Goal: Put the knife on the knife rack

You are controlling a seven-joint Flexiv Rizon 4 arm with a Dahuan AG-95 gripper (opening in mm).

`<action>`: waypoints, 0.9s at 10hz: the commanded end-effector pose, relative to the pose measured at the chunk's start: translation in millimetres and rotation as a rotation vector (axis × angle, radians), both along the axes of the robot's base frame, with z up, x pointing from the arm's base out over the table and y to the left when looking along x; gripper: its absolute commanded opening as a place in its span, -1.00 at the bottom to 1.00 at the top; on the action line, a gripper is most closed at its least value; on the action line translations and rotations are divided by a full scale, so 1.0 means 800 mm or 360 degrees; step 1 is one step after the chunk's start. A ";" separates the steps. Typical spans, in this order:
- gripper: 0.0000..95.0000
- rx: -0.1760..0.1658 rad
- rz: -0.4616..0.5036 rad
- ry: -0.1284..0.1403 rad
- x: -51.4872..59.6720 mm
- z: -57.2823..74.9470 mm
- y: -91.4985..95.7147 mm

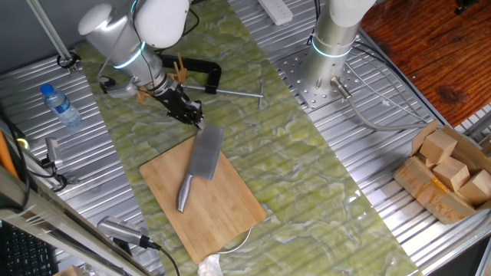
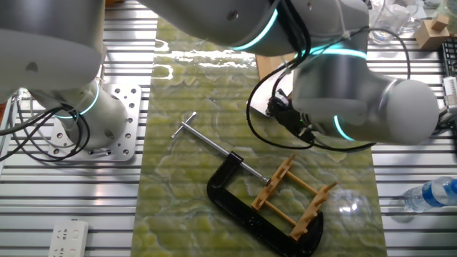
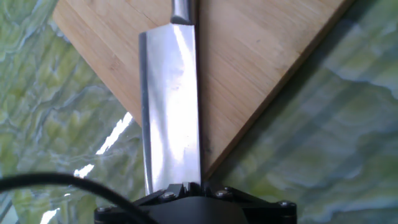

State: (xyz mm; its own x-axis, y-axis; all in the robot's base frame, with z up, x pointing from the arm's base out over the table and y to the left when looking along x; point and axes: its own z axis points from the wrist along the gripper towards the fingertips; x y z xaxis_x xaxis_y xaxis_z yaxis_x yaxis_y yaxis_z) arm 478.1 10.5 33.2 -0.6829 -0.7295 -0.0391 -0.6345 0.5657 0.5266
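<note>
My gripper [image 1: 196, 119] sits at the tip of the cleaver [image 1: 203, 156], which lies flat on the cutting board [image 1: 222, 207] (fingers closed on the blade). Carrying to the knife rack [image 2: 293, 196] comes next.

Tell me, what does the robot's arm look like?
The arm is made of fat, rounded silver-white segments with glowing turquoise rings at the joints. Its gripper is small and black, and thin black cables loop beside the wrist.
</note>
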 end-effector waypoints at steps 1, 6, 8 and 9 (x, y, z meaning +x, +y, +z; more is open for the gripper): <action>-1.00 -0.0023 0.0022 0.0002 0.010 0.005 -0.001; -1.00 -0.0069 0.0050 0.0017 0.037 0.020 0.004; -1.00 -0.0077 0.0070 0.0017 0.046 0.021 0.008; -1.00 -0.0076 0.0080 0.0015 0.049 0.022 0.009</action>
State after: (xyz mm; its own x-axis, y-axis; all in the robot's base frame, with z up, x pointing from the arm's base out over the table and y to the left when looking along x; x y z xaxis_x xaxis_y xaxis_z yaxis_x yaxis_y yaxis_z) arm 520.6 17.8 50.2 -0.6434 -0.7655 0.0027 -0.6593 0.5559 0.5062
